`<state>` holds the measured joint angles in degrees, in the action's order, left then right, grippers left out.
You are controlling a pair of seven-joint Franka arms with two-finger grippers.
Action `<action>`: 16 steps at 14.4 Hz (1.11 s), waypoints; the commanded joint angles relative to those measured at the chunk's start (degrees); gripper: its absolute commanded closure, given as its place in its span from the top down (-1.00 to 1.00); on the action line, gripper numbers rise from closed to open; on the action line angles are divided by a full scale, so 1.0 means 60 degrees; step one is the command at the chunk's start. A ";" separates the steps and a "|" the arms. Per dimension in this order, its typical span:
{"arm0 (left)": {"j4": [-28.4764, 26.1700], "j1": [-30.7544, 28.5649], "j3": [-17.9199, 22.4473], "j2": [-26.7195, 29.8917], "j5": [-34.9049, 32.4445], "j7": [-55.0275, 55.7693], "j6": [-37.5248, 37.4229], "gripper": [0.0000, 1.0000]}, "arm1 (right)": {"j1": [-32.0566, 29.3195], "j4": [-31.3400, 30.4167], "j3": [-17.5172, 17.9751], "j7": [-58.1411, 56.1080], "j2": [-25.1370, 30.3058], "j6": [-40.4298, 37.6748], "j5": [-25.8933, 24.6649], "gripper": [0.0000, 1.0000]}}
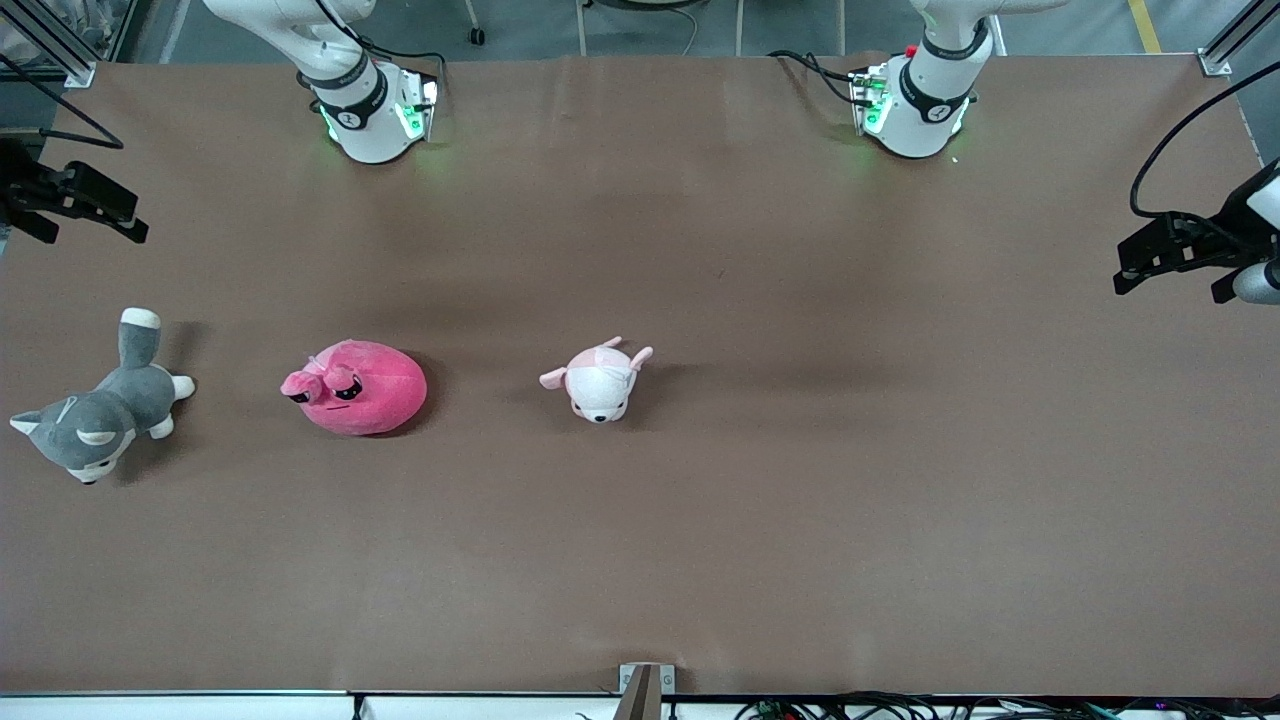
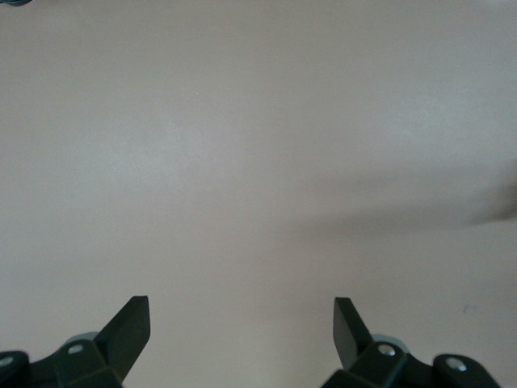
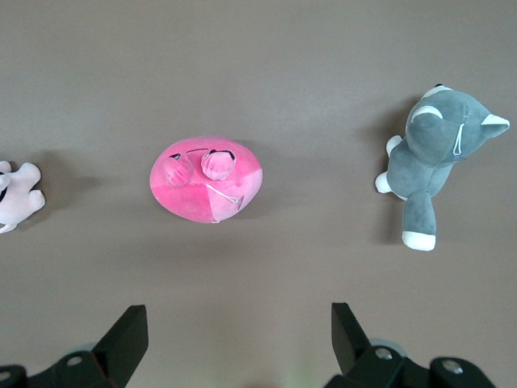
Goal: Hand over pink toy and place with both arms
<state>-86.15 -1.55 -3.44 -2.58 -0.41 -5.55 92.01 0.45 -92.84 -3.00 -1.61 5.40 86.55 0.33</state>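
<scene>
Pink toy (image 1: 358,388) on table, well apart from right gripper (image 3: 238,331), jaws spread

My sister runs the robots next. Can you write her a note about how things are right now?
Left gripper: open, holding nothing, over bare table.
Right gripper: open, holding nothing, up above the pink toy.
Pink toy lies on the table between the grey dog and the white puppy, toward the right arm's end.
Done: nothing yet.
Left: pick up the pink toy, hand it over, place it.
</scene>
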 commanded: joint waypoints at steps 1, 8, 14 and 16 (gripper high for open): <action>0.0077 -0.0035 0.0076 0.0049 0.0083 0.0017 0.0017 1.00 | 0.0028 -0.0289 0.0003 -0.0082 0.0272 0.0078 -0.0157 1.00; 0.0295 -0.0094 0.0076 0.0020 0.0128 0.0032 0.0017 1.00 | 0.0028 -0.0289 0.0003 -0.0082 0.0271 0.0078 -0.0172 1.00; 0.0326 -0.0094 0.0061 -0.0010 0.0171 0.0047 0.0017 1.00 | 0.0028 -0.0289 0.0003 -0.0082 0.0271 0.0078 -0.0172 1.00; 0.0326 -0.0108 0.0061 -0.0010 0.0186 0.0047 0.0017 1.00 | 0.0028 -0.0289 0.0003 -0.0082 0.0271 0.0078 -0.0186 1.00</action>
<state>-84.85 -2.02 -3.15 -2.57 -0.23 -5.52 92.15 0.45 -92.84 -3.01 -1.63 5.40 86.54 0.32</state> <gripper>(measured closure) 0.000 0.000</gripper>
